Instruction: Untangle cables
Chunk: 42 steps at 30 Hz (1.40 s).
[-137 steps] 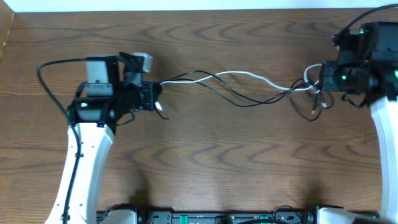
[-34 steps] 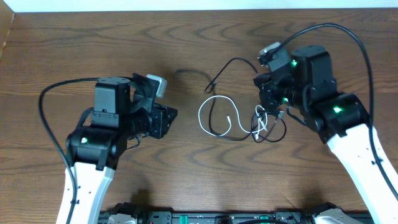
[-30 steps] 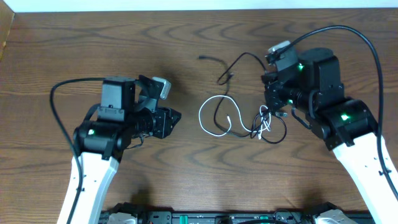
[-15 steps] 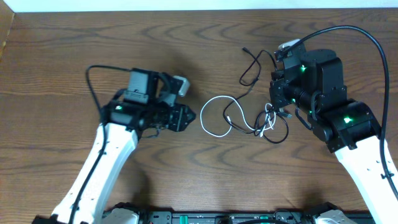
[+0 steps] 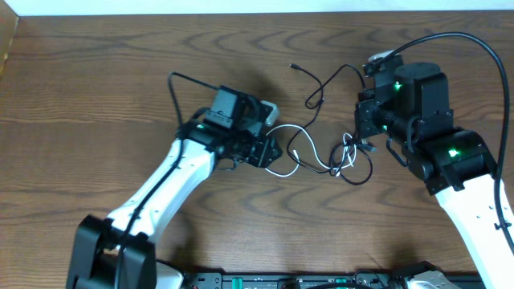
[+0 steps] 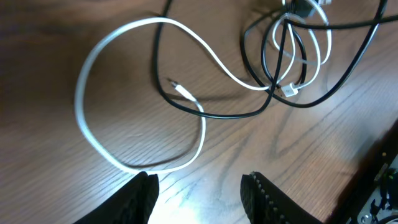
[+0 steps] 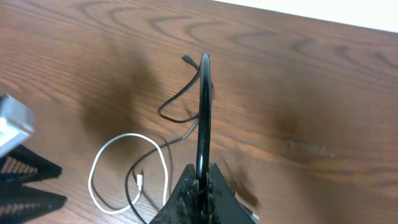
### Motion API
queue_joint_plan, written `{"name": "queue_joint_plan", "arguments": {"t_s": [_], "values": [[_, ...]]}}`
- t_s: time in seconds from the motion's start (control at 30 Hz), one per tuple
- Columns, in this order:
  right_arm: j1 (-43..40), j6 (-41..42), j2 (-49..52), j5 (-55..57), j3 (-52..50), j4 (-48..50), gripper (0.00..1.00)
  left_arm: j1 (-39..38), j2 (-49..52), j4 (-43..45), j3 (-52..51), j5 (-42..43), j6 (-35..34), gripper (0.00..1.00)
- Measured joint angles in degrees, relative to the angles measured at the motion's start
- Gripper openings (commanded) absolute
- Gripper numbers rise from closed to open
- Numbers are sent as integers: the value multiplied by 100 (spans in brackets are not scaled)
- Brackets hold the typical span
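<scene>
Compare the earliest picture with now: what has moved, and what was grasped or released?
The cables, first pulled out straight, were let go by the left pincer and now lie loosely heaped. That pincer, open, has swung right to the white cable. The right pincer stays shut on a black cable.

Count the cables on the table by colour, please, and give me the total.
white cable: 1
black cables: 2, as far as the tangle lets one tell
total: 3
</scene>
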Motion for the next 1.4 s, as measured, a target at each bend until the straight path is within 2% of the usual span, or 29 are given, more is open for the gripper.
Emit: {"name": "queue_joint_plan", "arguments": {"t_s": [0.3, 0.6, 0.8, 1.07, 1.27, 1.4], "values": [[-365, 170, 0, 17, 0, -243, 1, -586, 437, 350, 0, 2, -92, 59], [-439, 302, 0, 17, 0, -385, 1, -1067, 581, 684, 0, -155, -138, 60], [-439, 313, 0, 35, 0, -413, 1, -1141, 857, 713, 0, -623, -671, 59], [-439, 323, 0, 140, 0, -439, 1, -1141, 1075, 1032, 0, -798, -1401, 60], [-442, 323, 0, 149, 0, -444, 1, -1161, 1075, 1657, -2, -809, -2398, 60], [-442, 323, 0, 153, 0, -444, 1, -1314, 1075, 1764, -2, -1106, -3077, 59]]}}
